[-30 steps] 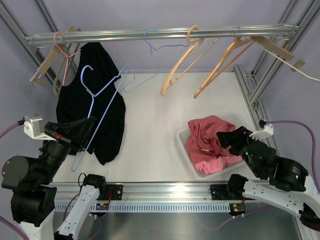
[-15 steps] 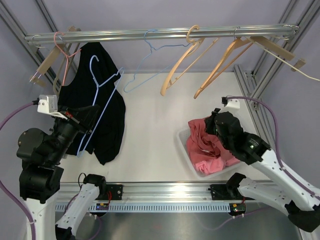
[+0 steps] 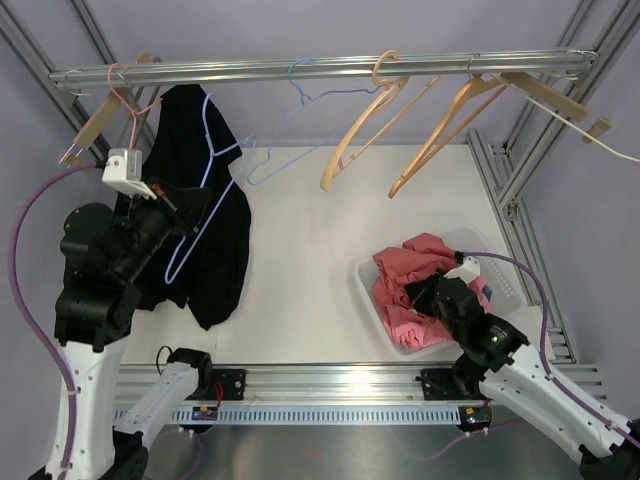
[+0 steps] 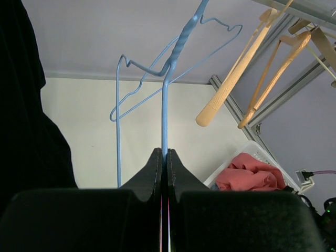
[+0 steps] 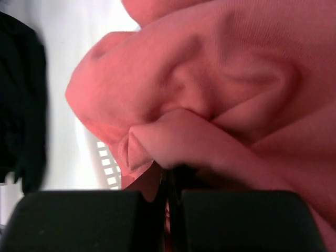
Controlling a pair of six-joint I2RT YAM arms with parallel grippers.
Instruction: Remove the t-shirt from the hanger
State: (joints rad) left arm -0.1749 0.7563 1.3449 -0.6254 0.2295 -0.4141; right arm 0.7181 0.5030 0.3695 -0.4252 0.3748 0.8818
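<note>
T-shirt is already off, piled pink in the basket on the desk. The right fingers are closed against it, and I can't tell if they're pinching cloth. Left fingers clamp the bare blue hanger; I'd raise it slowly, hook leading, onto the rail.

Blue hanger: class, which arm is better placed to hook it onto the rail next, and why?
Left, probably. The left tool is shut on the blue hanger, whose hook is up near the rail. The right tool is down in the basket, shut on the pink cloth, far from the rail.
</note>
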